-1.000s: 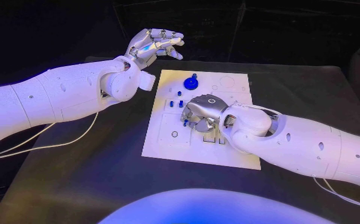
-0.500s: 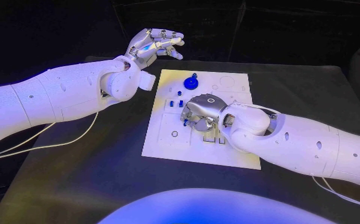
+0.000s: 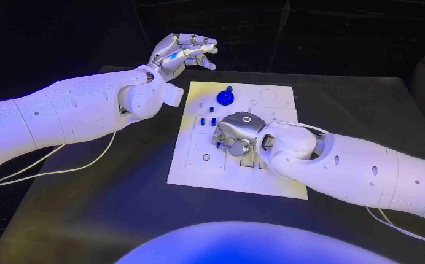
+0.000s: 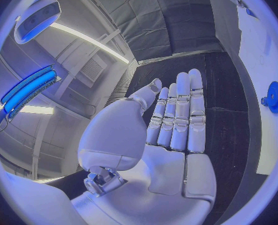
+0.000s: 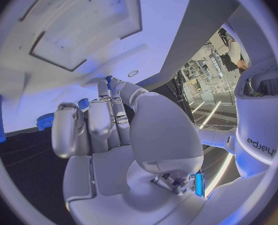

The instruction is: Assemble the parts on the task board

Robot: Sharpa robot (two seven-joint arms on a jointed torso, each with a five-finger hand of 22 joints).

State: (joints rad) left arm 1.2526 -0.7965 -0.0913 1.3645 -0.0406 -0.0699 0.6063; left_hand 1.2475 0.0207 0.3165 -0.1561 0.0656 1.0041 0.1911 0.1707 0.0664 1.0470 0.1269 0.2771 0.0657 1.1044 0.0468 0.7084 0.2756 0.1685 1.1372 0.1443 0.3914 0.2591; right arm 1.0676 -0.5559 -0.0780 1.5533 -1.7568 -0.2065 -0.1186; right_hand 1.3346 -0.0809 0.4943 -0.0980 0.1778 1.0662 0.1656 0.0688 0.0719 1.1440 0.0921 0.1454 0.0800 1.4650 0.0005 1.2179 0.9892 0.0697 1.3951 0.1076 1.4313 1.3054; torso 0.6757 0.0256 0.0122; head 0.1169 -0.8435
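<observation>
Here, on the black worktop (image 3: 106, 215): white task board (image 3: 199, 172) at centre, bearing a blue gear-like part (image 3: 226, 98) near its far edge and small blue parts (image 3: 207, 121) upright around its middle. Right hand (image 3: 236, 135) lowered over the board's centre, fingers curled above its surface beside the small parts; whether anything is pinched between thumb and fingers, cannot tell. Left hand (image 3: 183, 51) raised clear of the worktop beyond the board's far left corner, holding nothing, fingers (image 4: 182, 110) straight and side by side in the left wrist view, thumb apart.
</observation>
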